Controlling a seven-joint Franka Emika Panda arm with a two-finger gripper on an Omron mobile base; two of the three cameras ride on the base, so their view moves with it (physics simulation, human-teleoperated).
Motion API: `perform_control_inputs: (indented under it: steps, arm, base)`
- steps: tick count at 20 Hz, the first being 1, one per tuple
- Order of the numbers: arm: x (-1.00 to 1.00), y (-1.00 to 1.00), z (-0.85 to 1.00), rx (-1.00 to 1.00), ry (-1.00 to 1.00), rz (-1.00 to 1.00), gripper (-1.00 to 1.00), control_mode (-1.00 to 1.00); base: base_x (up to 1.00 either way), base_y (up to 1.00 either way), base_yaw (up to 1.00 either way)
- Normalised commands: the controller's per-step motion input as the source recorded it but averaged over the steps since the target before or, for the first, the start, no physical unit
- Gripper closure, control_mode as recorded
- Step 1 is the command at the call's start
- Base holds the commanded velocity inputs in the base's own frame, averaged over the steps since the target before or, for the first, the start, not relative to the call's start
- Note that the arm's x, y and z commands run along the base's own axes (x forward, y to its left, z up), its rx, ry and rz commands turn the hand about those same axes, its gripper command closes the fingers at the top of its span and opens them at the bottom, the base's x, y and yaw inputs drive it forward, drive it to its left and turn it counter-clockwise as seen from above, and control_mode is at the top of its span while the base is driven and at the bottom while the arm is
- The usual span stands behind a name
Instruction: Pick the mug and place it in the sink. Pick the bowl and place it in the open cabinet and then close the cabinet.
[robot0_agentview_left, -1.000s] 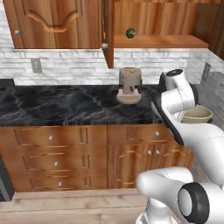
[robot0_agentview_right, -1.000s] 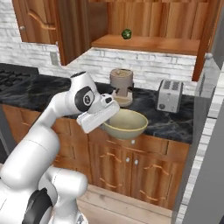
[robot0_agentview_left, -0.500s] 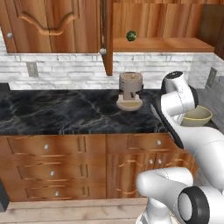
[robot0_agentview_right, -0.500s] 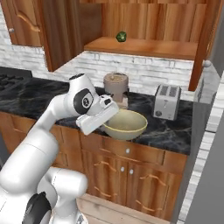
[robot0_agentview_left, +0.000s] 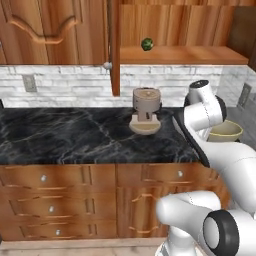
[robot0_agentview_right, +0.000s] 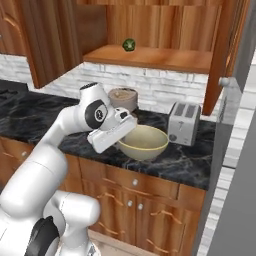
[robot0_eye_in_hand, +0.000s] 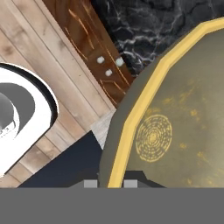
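While we carry the bowl (robot0_agentview_right: 143, 143) by its rim, the gripper (robot0_eye_in_hand: 109, 183) has its fingers pinched on the near edge, one inside and one outside the cream lip; the hand view shows that rim running straight down between the two tips. Going left to right in the right base view: the open cabinet door (robot0_agentview_right: 50, 40) hangs at the left, then our arm, then the coffee grinder (robot0_agentview_right: 123, 98) at the back of the counter (robot0_agentview_right: 190, 165), the bowl held just above the counter's front part, the toaster (robot0_agentview_right: 184, 123) beside it, and the far door (robot0_agentview_right: 222, 55) at the right. The shelf (robot0_agentview_right: 150, 58) of the cabinet sits well above the bowl, with a small green ball (robot0_agentview_right: 129, 45) on it.

The risks, as we judge them: a grip on one edge of a wide bowl is lopsided, so it could swing or slip out on the lift. Raising it, the far side might clip the shelf's front edge or the toaster. Setting it down carelessly could knock the ball off.

Compared with a second ago, both base views show the counter closer, so the base has driven toward the counter; the bowl hangs from the hand in the same way.
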Motion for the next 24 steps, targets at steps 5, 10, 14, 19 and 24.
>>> perform_control_inputs:
  steps: [5,10,14,19,24]
  arm:
    - [0.00,0.00,0.00,0.00,0.00,0.00,1.00,1.00]
    - [0.00,0.00,0.00,0.00,0.00,0.00,1.00,1.00]
    - [0.00,0.00,0.00,0.00,0.00,0.00,1.00,1.00]
    - [0.00,0.00,0.00,0.00,0.00,0.00,1.00,1.00]
    - [0.00,0.00,0.00,0.00,0.00,0.00,1.00,1.00]
  base:
    - [0.49,-0.02,0.00]
    - [0.43,-0.27,0.02]
    - [0.42,-0.18,0.00]
    - [0.27,-0.16,0.00]
    - [0.00,-0.01,0.00]
